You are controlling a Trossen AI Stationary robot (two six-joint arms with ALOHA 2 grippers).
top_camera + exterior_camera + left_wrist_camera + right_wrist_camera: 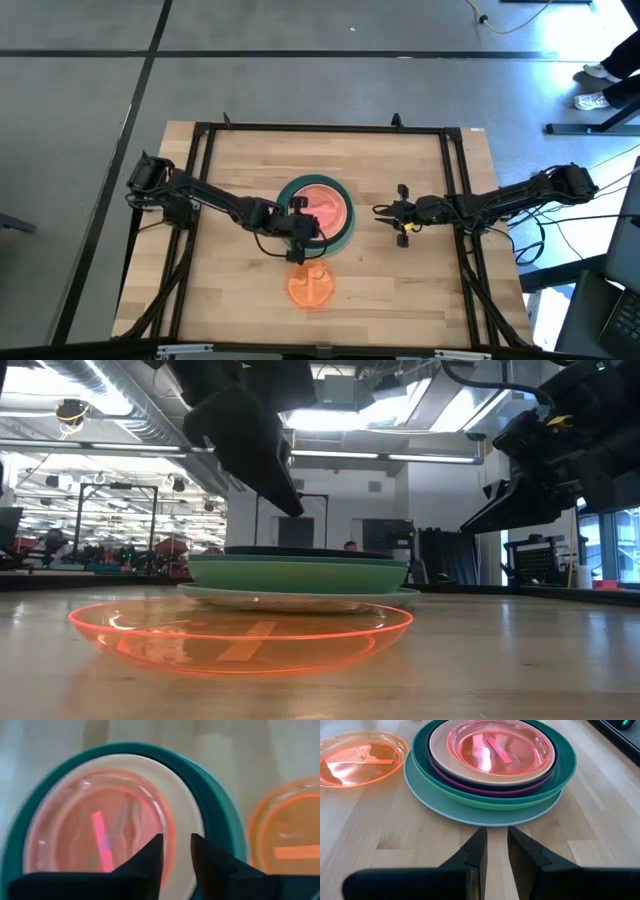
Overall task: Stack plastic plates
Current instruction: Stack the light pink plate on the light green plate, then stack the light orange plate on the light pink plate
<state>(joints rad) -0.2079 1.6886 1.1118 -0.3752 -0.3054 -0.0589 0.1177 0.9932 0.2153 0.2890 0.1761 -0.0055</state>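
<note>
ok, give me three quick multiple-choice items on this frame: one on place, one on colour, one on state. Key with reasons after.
1. Where does the orange plate lie?
A. on top of the stack
B. alone on the table beside the stack
C. in the right end effector

2. What colour is the top plate of the stack?
A. pink
B. dark navy
C. light green

3. What does the left end effector hold?
A. the orange plate
B. a teal plate
C. nothing

Key: 1 B, the high view shows it apart from the stack, near the table's front edge. 2 A, the right wrist view shows clear pink uppermost. 3 C, its fingers stand slightly apart with nothing between them, over the stack's edge.
</note>
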